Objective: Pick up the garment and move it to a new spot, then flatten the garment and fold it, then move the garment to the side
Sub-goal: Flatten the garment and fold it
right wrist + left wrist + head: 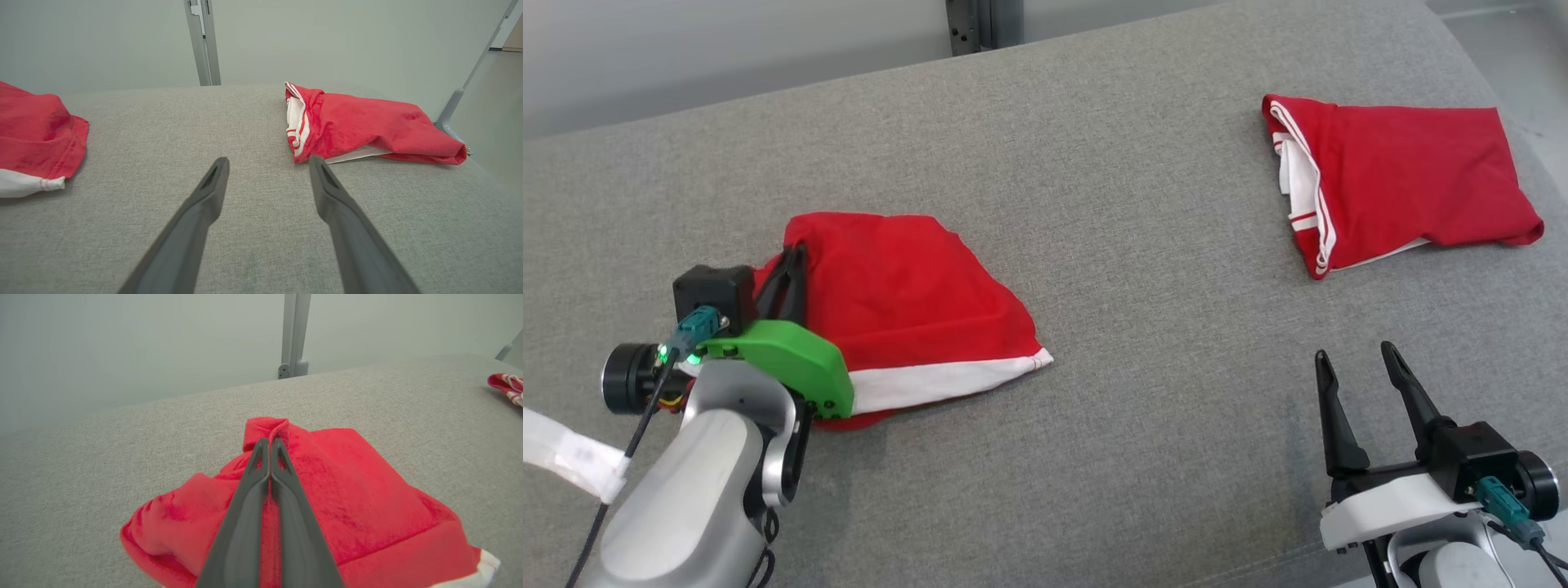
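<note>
A red garment (907, 286) with a white band along its hem lies crumpled on the grey padded surface, left of centre. My left gripper (796, 249) is shut on the garment at its left back edge. In the left wrist view a small fold of the red garment (347, 498) rises pinched at the tips of the left gripper (269, 441). My right gripper (1356, 353) stands open over bare surface at the lower right, well apart from the cloth. The right wrist view has the right gripper (267, 161) with nothing between its fingers and the garment (32, 126) at the left edge.
A second red garment (1405, 180) with white stripes lies folded at the far right, close to the surface's right edge; it also appears as a folded red garment (367, 122) ahead of the right gripper. A metal post (972, 24) stands behind the grey surface (1135, 245).
</note>
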You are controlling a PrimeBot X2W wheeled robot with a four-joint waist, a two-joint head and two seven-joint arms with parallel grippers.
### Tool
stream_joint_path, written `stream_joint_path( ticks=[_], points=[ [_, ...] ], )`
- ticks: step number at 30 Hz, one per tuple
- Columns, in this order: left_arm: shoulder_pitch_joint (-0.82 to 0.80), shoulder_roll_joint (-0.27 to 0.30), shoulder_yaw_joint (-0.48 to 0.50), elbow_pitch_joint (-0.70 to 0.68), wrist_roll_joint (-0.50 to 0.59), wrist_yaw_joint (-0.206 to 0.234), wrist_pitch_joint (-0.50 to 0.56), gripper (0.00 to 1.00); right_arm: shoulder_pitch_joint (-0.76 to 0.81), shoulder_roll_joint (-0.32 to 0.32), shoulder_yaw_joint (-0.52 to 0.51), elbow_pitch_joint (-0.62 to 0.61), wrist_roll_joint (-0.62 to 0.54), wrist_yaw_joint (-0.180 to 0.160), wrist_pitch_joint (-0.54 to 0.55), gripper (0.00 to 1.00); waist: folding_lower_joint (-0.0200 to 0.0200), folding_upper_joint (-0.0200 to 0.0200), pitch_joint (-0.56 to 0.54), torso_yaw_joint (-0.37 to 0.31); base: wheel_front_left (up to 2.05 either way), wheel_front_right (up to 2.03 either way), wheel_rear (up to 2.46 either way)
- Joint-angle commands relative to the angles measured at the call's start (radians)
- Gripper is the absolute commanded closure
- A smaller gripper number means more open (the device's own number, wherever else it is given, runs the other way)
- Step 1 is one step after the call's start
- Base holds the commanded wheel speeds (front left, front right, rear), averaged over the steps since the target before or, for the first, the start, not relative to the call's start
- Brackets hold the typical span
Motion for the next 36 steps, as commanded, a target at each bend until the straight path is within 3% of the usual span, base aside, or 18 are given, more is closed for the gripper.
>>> stream_joint_path(
  ticks=[1, 7, 8, 9, 10, 14, 17, 22, 27, 32, 36],
  points=[
    [-0.050, -0.016, 0.002, 0.046, 0.013, -0.008, -0.021, 1.00, -0.011, -0.002, -0.001, -0.003, -0.004, -0.001, -0.001, 0.00, 0.0000, 0.0000, 0.019, -0.004, 0.00, 0.00, 0.00],
    [-0.186, -0.089, 0.011, 0.328, 0.011, -0.060, -0.121, 0.98, -0.031, -0.002, 0.012, 0.001, -0.014, -0.001, -0.001, 0.00, 0.0000, 0.0000, 0.040, -0.003, 0.00, 0.00, 0.00],
    [-0.196, -0.107, 0.009, 0.373, -0.001, -0.082, -0.134, 0.73, -0.032, -0.002, 0.013, 0.003, -0.015, -0.001, 0.000, 0.00, 0.0000, 0.0000, 0.041, -0.003, 0.00, 0.00, 0.00],
    [-0.202, -0.122, 0.006, 0.423, -0.012, -0.105, -0.137, 0.24, -0.033, -0.002, 0.017, 0.004, -0.017, -0.001, -0.001, 0.00, 0.0000, 0.0000, 0.040, -0.003, 0.00, 0.00, 0.00],
    [-0.208, -0.130, -0.007, 0.465, -0.014, -0.131, -0.132, 0.00, -0.035, -0.002, 0.019, 0.006, -0.019, -0.001, 0.000, 0.00, 0.0000, 0.0000, 0.038, -0.005, 0.00, 0.00, 0.00],
    [-0.199, -0.158, 0.015, 0.533, -0.048, -0.163, -0.205, 0.00, -0.024, -0.002, 0.013, 0.001, -0.019, -0.001, -0.001, 0.00, 0.0000, 0.0000, 0.020, -0.003, 0.00, 0.00, 0.00],
    [-0.134, -0.160, 0.045, 0.489, -0.076, -0.169, -0.244, 0.00, 0.003, -0.002, -0.003, -0.003, -0.021, -0.001, 0.000, 0.00, 0.0000, 0.0000, -0.001, 0.012, 0.00, 0.00, 0.00],
    [0.003, -0.085, 0.140, 0.335, -0.161, -0.122, -0.242, 0.00, 0.031, -0.001, -0.015, -0.009, -0.022, -0.001, -0.001, 0.00, 0.0000, 0.0000, -0.018, 0.044, 0.00, 0.00, 0.00],
    [0.113, 0.004, 0.209, 0.227, -0.234, -0.095, -0.165, 0.00, 0.031, -0.002, -0.008, -0.010, -0.029, -0.001, -0.001, 0.00, 0.0000, 0.0000, -0.014, 0.060, 0.00, 0.00, 0.00],
    [0.126, 0.075, 0.178, 0.192, -0.254, -0.182, -0.060, 0.00, 0.016, -0.002, 0.000, -0.008, -0.039, -0.001, -0.001, 0.00, 0.0000, 0.0000, 0.001, 0.067, 0.00, 0.00, 0.00],
    [0.082, 0.083, 0.127, 0.226, -0.244, -0.258, -0.002, 0.00, 0.008, -0.006, 0.005, -0.006, -0.040, -0.001, 0.000, 0.00, 0.0000, 0.0000, 0.011, 0.063, 0.00, 0.00, 0.00]
  ],
)
